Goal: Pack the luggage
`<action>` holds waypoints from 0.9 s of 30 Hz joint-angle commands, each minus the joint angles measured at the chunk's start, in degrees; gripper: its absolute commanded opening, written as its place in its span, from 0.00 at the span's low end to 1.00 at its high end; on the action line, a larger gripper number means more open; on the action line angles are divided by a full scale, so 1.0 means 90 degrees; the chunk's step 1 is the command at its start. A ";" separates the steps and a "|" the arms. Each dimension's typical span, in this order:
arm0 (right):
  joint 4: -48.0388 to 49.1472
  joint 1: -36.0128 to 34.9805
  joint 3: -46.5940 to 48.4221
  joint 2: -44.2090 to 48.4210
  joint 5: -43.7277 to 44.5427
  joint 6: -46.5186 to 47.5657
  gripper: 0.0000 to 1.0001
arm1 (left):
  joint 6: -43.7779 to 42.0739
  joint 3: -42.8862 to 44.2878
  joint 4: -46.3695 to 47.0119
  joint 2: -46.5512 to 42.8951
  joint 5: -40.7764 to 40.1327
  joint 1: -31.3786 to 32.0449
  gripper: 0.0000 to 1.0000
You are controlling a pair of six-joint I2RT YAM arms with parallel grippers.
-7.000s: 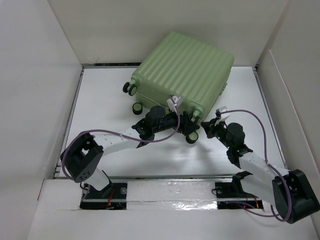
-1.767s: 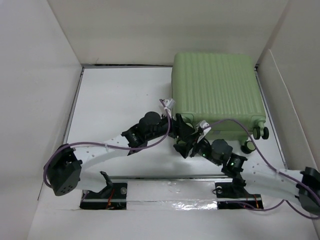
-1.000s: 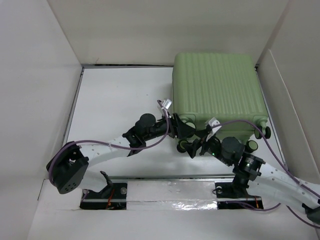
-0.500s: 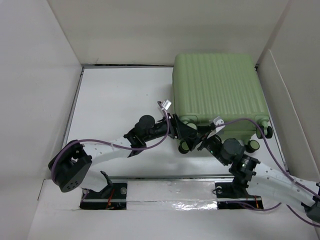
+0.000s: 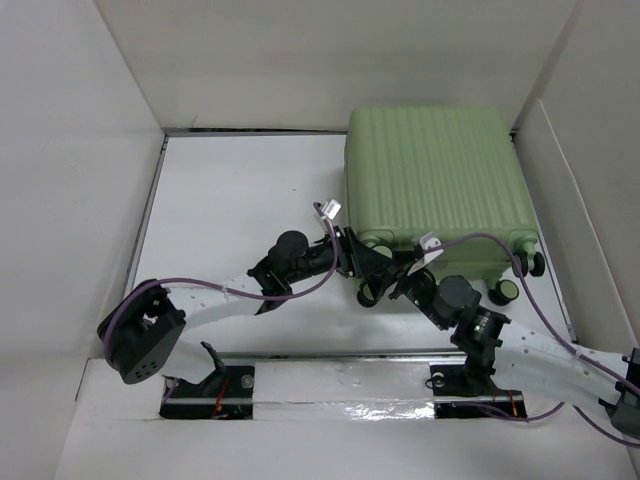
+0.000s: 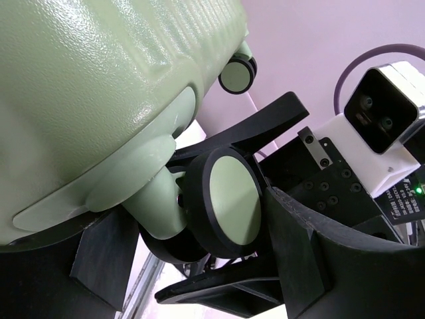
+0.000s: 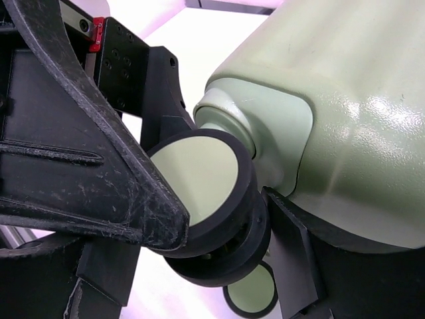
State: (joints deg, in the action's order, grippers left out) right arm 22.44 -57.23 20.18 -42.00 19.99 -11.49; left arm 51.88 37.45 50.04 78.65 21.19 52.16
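Observation:
The luggage (image 5: 435, 175), a closed light-green ribbed suitcase, lies flat at the back right with its wheels toward me. Both grippers meet at its near-left wheel (image 5: 368, 292). My left gripper (image 5: 365, 268) reaches in from the left. In the left wrist view the wheel (image 6: 229, 203) sits between the jaws of this gripper (image 6: 199, 212), one finger on the green face and the other behind the caster leg. My right gripper (image 5: 400, 283) comes from the near right. In its own view the gripper (image 7: 226, 216) is open around the same black wheel (image 7: 196, 183).
Other wheels (image 5: 503, 290) stick out at the suitcase's near-right corner. White walls box in the table (image 5: 230, 200), and a partition (image 5: 560, 180) stands close to the suitcase's right side. A taped rail (image 5: 340, 375) runs along the near edge.
Seconds ago the suitcase lay skewed at the back middle; now it lies square at the back right. In the last second the right gripper moved in on the near-left wheel; the left held.

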 commanded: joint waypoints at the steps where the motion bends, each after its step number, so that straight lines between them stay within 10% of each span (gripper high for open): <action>1: 0.0613 0.0041 0.0413 -0.0304 0.0494 0.0396 0.75 | 0.0105 0.0067 0.1159 -0.0126 0.0829 0.0191 0.68; 5: 0.0437 0.0041 0.0628 -0.0441 0.0738 0.0602 0.71 | 0.0085 0.0077 0.1129 -0.0116 0.0829 0.0191 0.68; 9: 0.0602 0.0041 0.0531 -0.0383 0.0816 0.0622 0.30 | 0.0076 0.0106 0.1081 -0.0058 0.0878 0.0191 0.71; 12: 0.0730 0.0041 0.0453 -0.0275 0.0738 0.0612 0.16 | -0.0148 0.0223 0.0643 -0.0086 0.0810 0.0191 0.82; 17: 0.0457 0.0041 0.0423 -0.0041 0.0699 0.0583 0.16 | -0.1347 0.0477 -0.1093 -0.0672 -0.0329 0.0074 0.99; 27: 0.0525 0.0041 0.0404 -0.0089 0.0640 0.0505 0.16 | -0.2278 -0.0223 -0.2728 -0.2469 -0.2296 -0.0542 0.87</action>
State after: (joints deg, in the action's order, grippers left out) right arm 21.10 -57.74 22.06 -43.86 21.87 -6.04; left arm 35.83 38.61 28.71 59.81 6.13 47.44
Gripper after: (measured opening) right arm 0.637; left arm 0.911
